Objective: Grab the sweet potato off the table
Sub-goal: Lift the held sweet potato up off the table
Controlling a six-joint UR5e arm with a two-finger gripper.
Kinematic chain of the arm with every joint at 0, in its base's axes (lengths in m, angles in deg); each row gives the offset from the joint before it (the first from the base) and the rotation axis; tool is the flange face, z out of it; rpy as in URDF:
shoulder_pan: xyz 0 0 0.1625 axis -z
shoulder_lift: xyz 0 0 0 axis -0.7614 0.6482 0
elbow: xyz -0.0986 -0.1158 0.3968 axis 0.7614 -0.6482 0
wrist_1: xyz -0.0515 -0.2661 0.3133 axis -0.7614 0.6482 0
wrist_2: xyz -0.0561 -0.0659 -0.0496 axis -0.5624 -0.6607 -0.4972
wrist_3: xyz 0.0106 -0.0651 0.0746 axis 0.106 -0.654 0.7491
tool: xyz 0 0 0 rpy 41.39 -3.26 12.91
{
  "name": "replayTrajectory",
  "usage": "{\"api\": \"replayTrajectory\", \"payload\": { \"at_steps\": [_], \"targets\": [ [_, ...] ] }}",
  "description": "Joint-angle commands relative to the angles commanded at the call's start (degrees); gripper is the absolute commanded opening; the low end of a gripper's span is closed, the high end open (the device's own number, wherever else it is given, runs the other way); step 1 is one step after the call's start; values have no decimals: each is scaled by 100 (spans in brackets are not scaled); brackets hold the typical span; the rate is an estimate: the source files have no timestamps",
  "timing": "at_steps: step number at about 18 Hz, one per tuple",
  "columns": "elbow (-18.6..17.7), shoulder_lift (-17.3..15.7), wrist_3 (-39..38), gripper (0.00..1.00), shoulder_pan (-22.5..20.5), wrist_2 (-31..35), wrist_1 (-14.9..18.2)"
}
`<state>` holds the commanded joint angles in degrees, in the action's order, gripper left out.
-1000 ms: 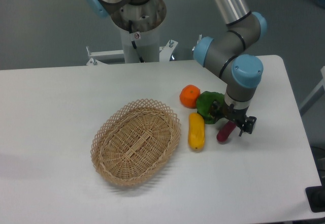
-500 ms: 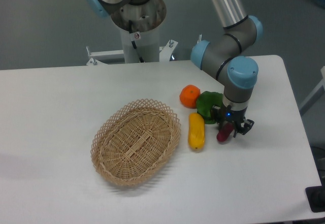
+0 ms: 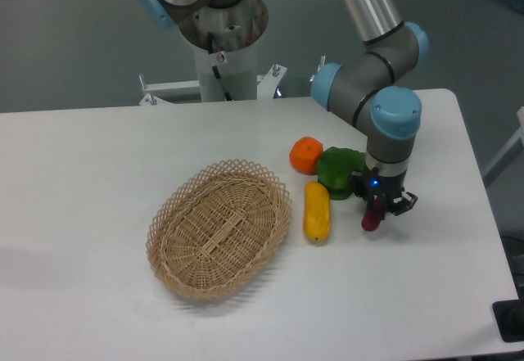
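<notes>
At the right side of the desk (image 3: 98,312) we see the tool (image 3: 378,207) clamped on the sweet potato (image 3: 372,216). The sweet potato is small, thin and purple-red. It is nearly flat, with its back end between the fingers and its front end sticking out toward the front. We cannot tell if that front end touches the desk or sits just above it — the two are very close.

We think the sweet potato is light and stiff, so it should not bend or squash. Its skin looks smooth, so it could slip or swing if it is held only near one end. A hold around the middle would be safer, with the fingers across its thin side. Right now the hold looks closer to the back end.

From the tool, a green vegetable (image 3: 339,170) sits just beside it at about ten o'clock. A yellow vegetable (image 3: 316,211) lies near at nine o'clock, apart from the sweet potato. An orange fruit (image 3: 306,154) is a bit farther at ten o'clock, touching the green one. A woven basket (image 3: 219,227) is well apart at nine o'clock.

We judge the grab is made — next comes a clean lift off the desk.
</notes>
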<state>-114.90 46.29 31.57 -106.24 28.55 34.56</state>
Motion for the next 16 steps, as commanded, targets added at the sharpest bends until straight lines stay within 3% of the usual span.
{"api": "replayTrajectory", "payload": {
  "at_steps": [7, 10, 13, 16],
  "targets": [
    [914, -668, -9, 24, 228, -26, 1704],
    [1082, -923, -9, 27, 237, -44, 2250],
    [1091, -1152, -35, 27, 281, -61, 2471],
    [1100, -1187, -88, 27, 290, -132, 2489]
  ]
}}
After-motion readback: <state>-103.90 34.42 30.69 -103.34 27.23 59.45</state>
